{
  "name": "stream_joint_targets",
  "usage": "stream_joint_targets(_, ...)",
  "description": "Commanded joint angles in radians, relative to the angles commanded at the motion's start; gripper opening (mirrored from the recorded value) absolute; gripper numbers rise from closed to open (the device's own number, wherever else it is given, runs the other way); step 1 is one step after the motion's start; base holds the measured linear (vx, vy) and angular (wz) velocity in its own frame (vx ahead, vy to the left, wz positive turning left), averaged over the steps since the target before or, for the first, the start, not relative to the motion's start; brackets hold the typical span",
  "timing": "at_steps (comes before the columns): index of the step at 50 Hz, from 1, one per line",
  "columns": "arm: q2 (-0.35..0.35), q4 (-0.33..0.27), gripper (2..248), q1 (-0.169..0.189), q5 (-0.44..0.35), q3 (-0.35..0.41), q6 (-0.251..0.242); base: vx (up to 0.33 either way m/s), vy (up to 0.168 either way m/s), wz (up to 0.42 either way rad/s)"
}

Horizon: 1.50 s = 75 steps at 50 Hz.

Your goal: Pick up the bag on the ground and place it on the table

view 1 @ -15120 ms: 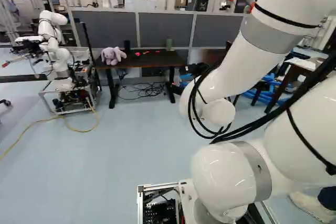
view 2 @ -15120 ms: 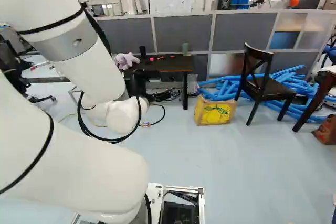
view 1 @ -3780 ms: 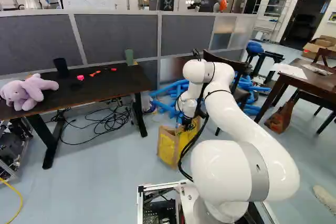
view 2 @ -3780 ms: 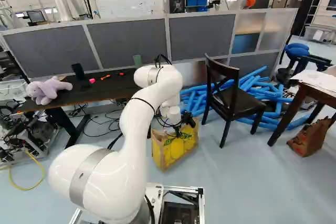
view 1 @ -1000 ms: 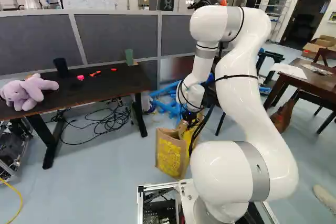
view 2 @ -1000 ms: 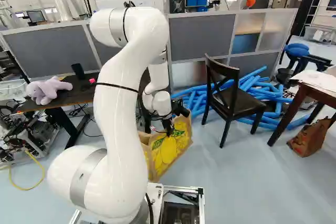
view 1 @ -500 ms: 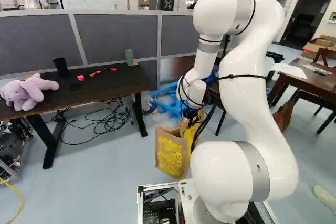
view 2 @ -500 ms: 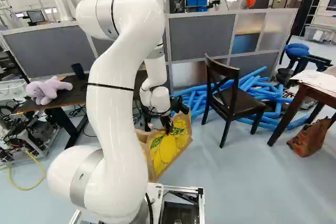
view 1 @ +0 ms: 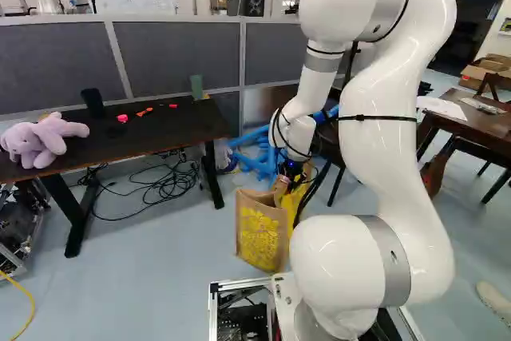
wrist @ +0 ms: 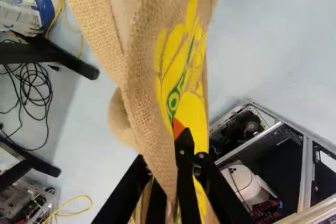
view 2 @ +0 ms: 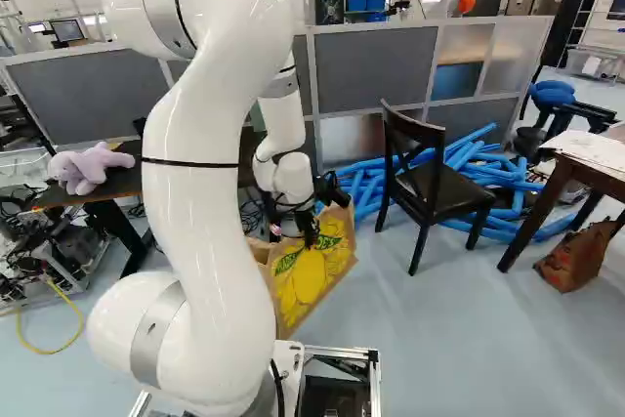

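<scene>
Over pale blue floor [view 1: 176, 277], pinching bag [view 2: 317, 275] by rim in gripper [wrist: 163, 153], raised slightly versus before; likely mid-lift, needing more height for table [view 1: 188, 125].

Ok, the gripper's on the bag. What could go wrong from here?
The gripper pinches the bag by one fold of its side, and the bag hangs tilted, so it could slip or swing. If the goal is the dark table at the left of the left base view, a swinging bag might knock over the green cup or push the purple plush toy off.
</scene>
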State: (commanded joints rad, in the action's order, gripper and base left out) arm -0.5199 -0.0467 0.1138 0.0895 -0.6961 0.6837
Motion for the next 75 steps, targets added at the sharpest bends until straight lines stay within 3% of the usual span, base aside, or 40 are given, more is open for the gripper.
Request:
stream_joint_targets(36, 0.133, 0.000, 22, -0.009, 0.093, 0.014, 0.000, 0.000, 0.000, 0.000)
stream_joint_targets(75, 0.273, 0.000, 22, -0.018, 0.248, 0.018, 0.000, 0.000, 0.000, 0.000)
